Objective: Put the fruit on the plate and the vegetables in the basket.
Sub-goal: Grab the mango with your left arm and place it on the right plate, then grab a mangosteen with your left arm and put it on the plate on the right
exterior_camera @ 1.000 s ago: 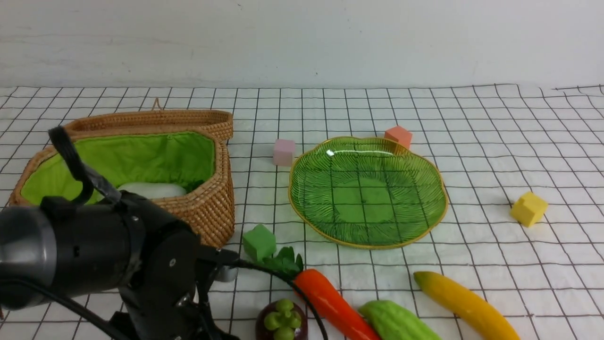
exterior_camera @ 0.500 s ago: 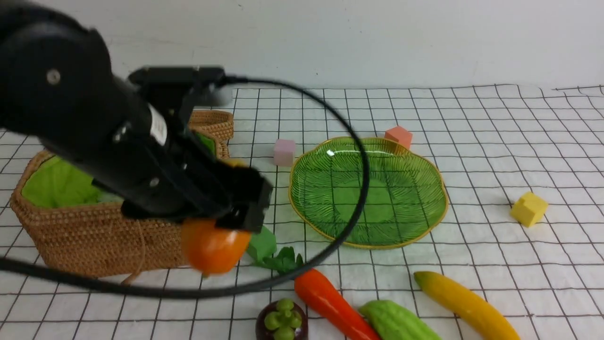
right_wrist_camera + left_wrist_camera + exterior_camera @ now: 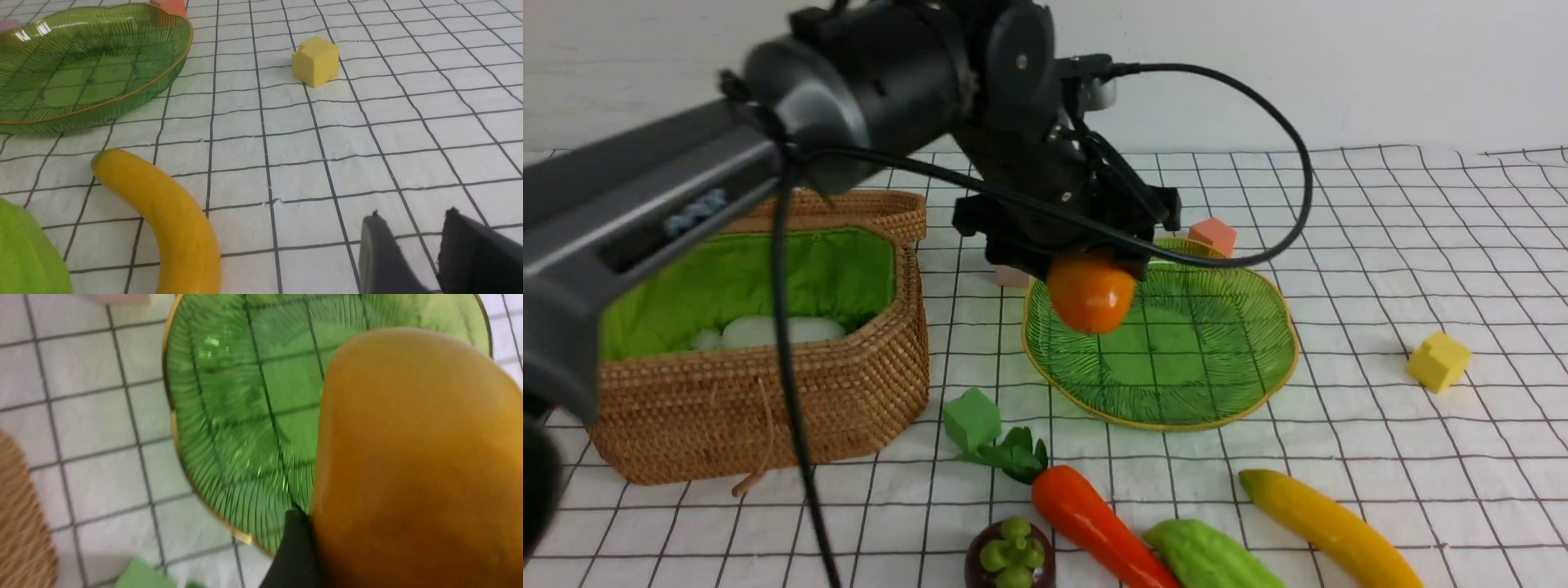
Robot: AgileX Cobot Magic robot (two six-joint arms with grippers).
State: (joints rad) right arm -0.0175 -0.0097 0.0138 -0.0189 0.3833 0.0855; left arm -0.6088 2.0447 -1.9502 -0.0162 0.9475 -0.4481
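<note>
Left jaws, wide apart, clamp the smooth oval mango [image 3: 1091, 294] above the left edge of the ribbed, gold-rimmed glass plate [image 3: 1241, 327]. Right jaws, slightly apart, hold nothing, low over the gridded tabletop [image 3: 367, 122].

A robot test lab, by the look of it: a table [image 3: 1462, 506] under a white cloth [image 3: 1421, 245] with a black grid, a bare white wall [image 3: 1380, 65], a black cabled arm [image 3: 874, 82], plastic toys like the mango [image 3: 1090, 296] and carrot [image 3: 1094, 523], and scattered foam cubes [image 3: 1437, 360].
</note>
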